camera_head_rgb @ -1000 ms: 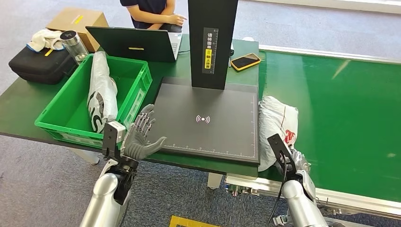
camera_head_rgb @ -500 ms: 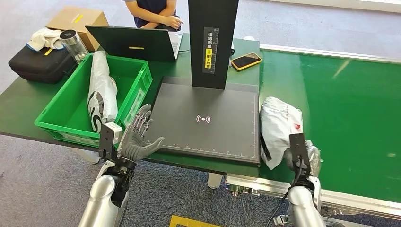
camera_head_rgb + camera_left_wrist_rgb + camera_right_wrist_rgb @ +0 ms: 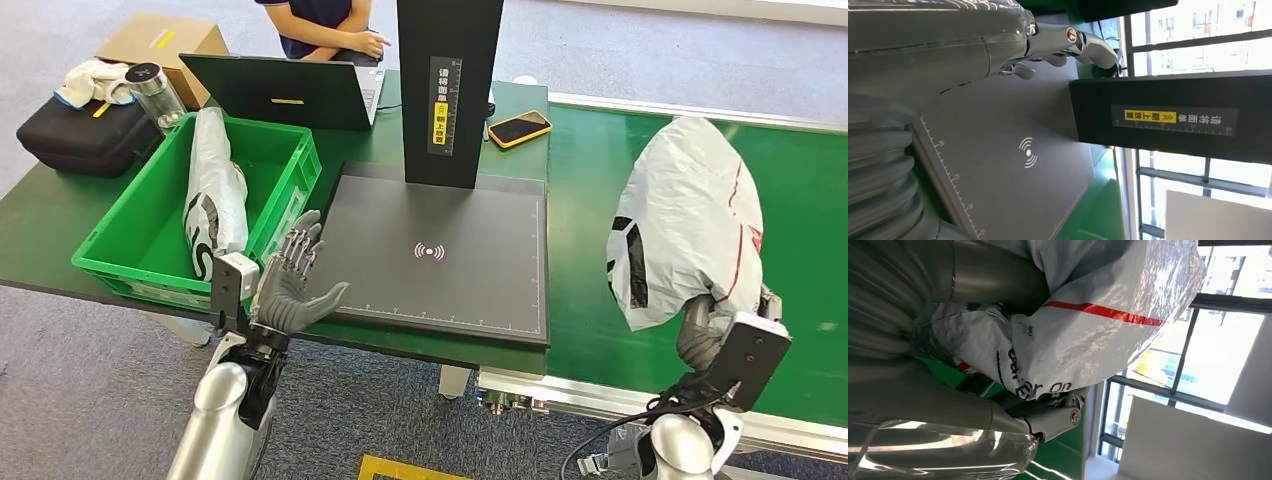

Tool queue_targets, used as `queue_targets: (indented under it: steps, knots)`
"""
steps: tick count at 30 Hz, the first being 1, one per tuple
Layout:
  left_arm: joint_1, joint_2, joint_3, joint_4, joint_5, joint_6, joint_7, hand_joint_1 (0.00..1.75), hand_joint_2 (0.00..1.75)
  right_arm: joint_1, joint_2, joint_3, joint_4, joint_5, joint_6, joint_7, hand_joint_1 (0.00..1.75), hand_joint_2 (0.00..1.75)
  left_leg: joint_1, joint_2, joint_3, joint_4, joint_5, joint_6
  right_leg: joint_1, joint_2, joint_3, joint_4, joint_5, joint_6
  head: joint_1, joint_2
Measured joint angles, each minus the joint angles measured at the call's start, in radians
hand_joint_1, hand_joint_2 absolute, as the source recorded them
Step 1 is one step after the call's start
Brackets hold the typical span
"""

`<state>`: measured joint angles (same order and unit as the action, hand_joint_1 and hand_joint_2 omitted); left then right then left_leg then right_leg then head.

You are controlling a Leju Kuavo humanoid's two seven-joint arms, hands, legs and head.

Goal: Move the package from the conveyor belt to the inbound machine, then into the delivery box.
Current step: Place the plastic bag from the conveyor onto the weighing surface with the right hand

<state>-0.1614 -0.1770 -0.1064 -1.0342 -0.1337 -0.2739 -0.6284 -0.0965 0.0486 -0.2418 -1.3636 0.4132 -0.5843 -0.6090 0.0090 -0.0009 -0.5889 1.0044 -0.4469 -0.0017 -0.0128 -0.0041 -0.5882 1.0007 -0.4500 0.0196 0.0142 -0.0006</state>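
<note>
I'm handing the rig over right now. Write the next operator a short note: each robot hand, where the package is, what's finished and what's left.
Right robot hand: grips the white plastic package from below, holding it in the air above the green conveyor belt.
Left robot hand: holds nothing, fingers spread, at the near left corner of the dark inbound machine pad.
Done: package picked off the belt.
Left: set it on the pad under the black scanner column, then move it into the green delivery box, where another white package already lies.
</note>
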Motion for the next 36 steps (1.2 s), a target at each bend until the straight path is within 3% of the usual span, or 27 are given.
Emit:
queue_targets:
  steps: [5, 8, 11, 18, 25, 36]
  knots:
    - [-0.032, -0.001, 0.0, 0.034, 0.0, -0.016, -0.028, 0.0, 1.75, -0.027, -0.03, 0.133, 0.006, 0.378, 0.234, 0.136, 1.75, 1.75, 0.0, 0.002, 0.001, 0.0, 0.0, 0.0, 0.0, 0.001, 0.0, 0.0, 0.0, -0.001, 0.0, 0.0]
    - [-0.046, 0.0, -0.002, 0.058, 0.001, -0.023, -0.043, 0.0, 1.75, -0.059, -0.063, 0.258, 0.053, 0.575, 0.274, 0.186, 1.75, 1.75, 0.0, 0.0, 0.0, 0.0, 0.001, 0.0, 0.001, -0.001, 0.0, 0.0, 0.0, -0.001, 0.0, 0.0]
    - [-0.054, 0.003, -0.002, 0.079, 0.003, -0.026, -0.053, 0.0, 1.75, -0.108, -0.101, 0.372, 0.124, 0.689, 0.292, 0.203, 1.75, 1.75, 0.0, 0.0, 0.0, 0.0, 0.001, 0.0, 0.0, 0.0, 0.0, 0.001, 0.0, -0.001, 0.0, 0.0]
    - [-0.065, 0.015, -0.006, 0.105, 0.02, -0.022, -0.069, 0.0, 1.75, -0.242, -0.194, 0.595, 0.297, 0.668, 0.326, 0.176, 1.75, 1.75, 0.0, 0.0, 0.0, 0.0, 0.001, 0.0, 0.0, 0.0, 0.0, 0.0, 0.001, 0.0, 0.0, 0.0]
    - [-0.064, 0.029, -0.022, 0.11, 0.033, -0.015, -0.07, 0.0, 1.75, -0.333, -0.255, 0.753, 0.421, 0.744, 0.301, 0.216, 1.75, 1.75, 0.0, 0.0, 0.001, 0.0, 0.001, 0.0, 0.0, 0.0, 0.0, 0.0, 0.001, 0.0, 0.0, 0.0]
    - [-0.067, 0.042, -0.038, 0.116, 0.046, -0.017, -0.066, 0.0, 1.75, -0.46, -0.338, 0.943, 0.558, 0.78, 0.139, 0.155, 1.75, 1.75, 0.0, 0.0, 0.001, 0.001, 0.001, 0.0, 0.0, 0.0, 0.001, 0.0, 0.001, 0.0, 0.0, 0.0]
